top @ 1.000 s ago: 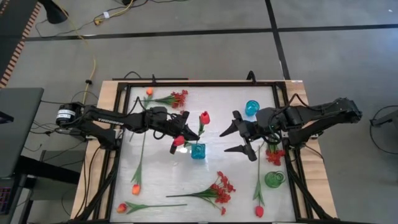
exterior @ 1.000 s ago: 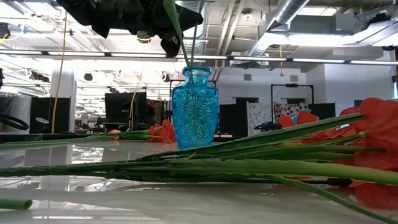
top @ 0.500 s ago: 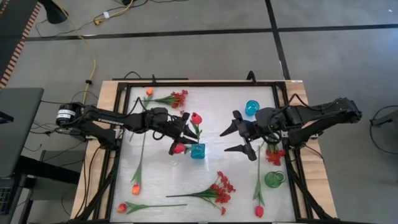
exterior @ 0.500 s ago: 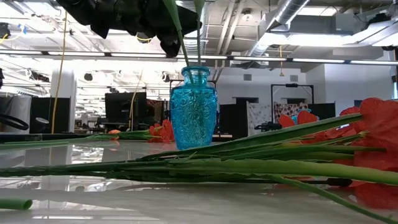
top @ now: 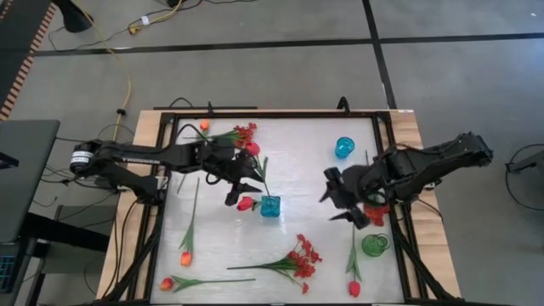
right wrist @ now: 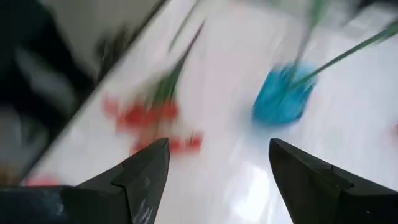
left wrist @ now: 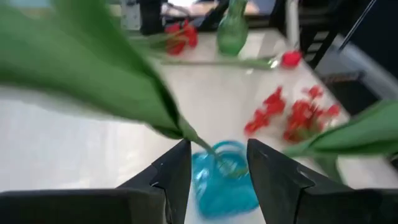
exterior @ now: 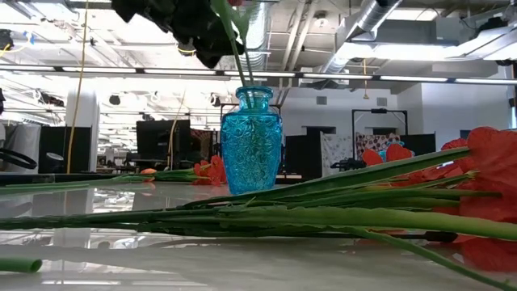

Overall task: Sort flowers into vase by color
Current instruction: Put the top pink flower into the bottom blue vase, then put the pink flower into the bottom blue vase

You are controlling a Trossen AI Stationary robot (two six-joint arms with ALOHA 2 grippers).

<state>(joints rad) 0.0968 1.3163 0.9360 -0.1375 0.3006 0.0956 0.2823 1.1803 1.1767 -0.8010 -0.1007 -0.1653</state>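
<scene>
A blue glass vase [top: 270, 206] stands mid-table, also in the low view [exterior: 253, 141]. Two red rosebuds have their stems in its mouth. One rosebud [top: 252, 149] leans toward the far left; the other [top: 246, 203] droops at the vase's left side. My left gripper [top: 240, 181] hovers open just left of the vase, above it, with a green stem [left wrist: 186, 132] running between its fingers [left wrist: 173, 163]. My right gripper [top: 338, 200] stands open right of the vase, holding nothing, near a red spray [top: 375, 212]. My left gripper has its open fingers on either side of a rose stem [left wrist: 198, 142] just above the vase mouth, slanting down from the table's left. I cannot tell whether a finger touches the stem. The stem's lower end is in the vase.
A green vase [top: 374, 245] stands near the right edge, a second blue vase [top: 343, 147] at the far right. Orange tulips [top: 185, 257] lie at the left, red sprays at the far side [top: 246, 133] and near side [top: 302, 259], and a rosebud [top: 354, 289] at the near right.
My left gripper has opened and drawn back toward the table's left edge. The upper rosebud has tipped toward the far left, its stem staying in the vase. My right gripper has pulled back toward the table's right edge, staying open.
</scene>
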